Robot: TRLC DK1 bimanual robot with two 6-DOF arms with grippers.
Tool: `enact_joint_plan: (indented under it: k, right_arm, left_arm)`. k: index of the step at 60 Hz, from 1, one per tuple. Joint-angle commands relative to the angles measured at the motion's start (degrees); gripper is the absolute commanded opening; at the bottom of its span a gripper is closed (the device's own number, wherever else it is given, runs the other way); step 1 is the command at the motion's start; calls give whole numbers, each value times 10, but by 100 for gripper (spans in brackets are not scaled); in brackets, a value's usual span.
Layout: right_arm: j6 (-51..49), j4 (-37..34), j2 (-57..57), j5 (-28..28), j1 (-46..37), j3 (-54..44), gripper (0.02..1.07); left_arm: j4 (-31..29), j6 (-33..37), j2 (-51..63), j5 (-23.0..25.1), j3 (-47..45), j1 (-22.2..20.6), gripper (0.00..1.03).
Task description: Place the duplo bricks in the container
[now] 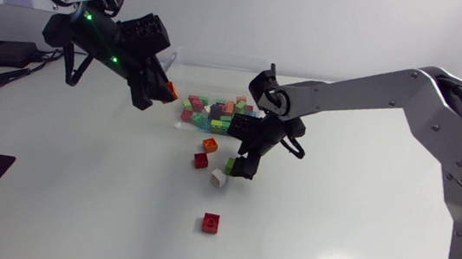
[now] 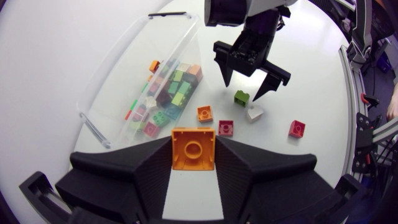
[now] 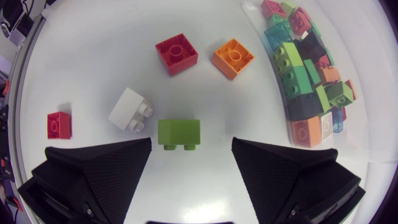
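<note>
A heap of mixed duplo bricks [image 1: 211,114] sits in the clear container [image 1: 212,66] near the middle of the table [image 1: 331,246], green, red, pink and orange all jumbled together. Five more lie loose on the tabletop just outside its long wall. A small orange brick [image 3: 232,58] and a red brick [image 3: 176,53] lie closest to that wall, hollow undersides up. Next come a green brick [image 3: 179,132] and a white brick [image 3: 129,109], both tipped on their sides and near each other without touching. A second red brick [image 1: 211,222] sits well apart from the rest.

The right gripper [image 3: 191,152] hangs directly over the green brick with its fingers spread wide, one to each side and neither touching it. The right arm comes in from the side and reaches past the container.

The left gripper [image 2: 193,149] is up in the air off the container's far end and pinches a larger orange brick [image 2: 193,148] between both fingers, hollow underside facing the wrist camera
</note>
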Motion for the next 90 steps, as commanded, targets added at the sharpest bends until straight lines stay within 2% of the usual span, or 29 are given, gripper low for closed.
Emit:
enact_joint_plan:
  k: [1,10,14,18,24,26,28,32,47,60,64,75,77,80,83,85,87,90]
  right_arm:
    - [-23,-16,23,5,5,26,88]
    - [-31,-44,44,11,14,63,86]
    - [-34,-54,55,14,18,76,78]
    - [-35,-64,64,14,22,85,75]
    - [-37,-69,78,21,27,92,60]
    - [-38,-73,82,21,29,94,51]
    - [-39,-74,84,22,31,94,39]
    - [-37,-77,85,27,32,93,28]
    - [-27,-81,26,28,18,54,27]
    - [-14,-103,-84,14,0,15,27]
    - [-8,-110,-107,10,-3,14,27]
    - [15,-117,-141,7,-5,27,27]
    - [18,-118,-143,7,-4,31,27]
    - [24,-121,-145,7,-4,41,27]
    - [31,-121,-145,6,-3,52,27]
    - [35,-122,-145,7,-3,62,27]
    - [40,-124,-145,7,-4,74,27]
    - [49,-130,-143,6,-4,95,27]
  left_arm:
    - [-6,-23,5,11,40,-3,30]
    - [-5,-44,18,21,77,0,30]
    - [-4,-51,25,22,88,0,30]
    - [-3,-63,36,29,106,3,30]
    - [3,-72,50,34,119,3,30]
    - [7,-75,53,34,120,3,30]
    - [17,-83,58,34,122,2,30]
    - [31,-91,66,35,123,-1,30]
    - [96,-145,98,35,136,-1,30]
    - [128,-183,151,35,178,-4,31]
    - [151,-215,174,35,199,-3,31]
    - [156,-268,240,26,279,8,35]
    - [156,-269,245,21,283,7,42]
    - [159,-270,249,10,284,7,60]
    - [179,-275,249,-2,274,6,84]
    - [190,-277,247,-6,267,6,94]
    - [200,-278,243,-8,258,7,99]
    - [210,-278,234,-14,245,9,99]
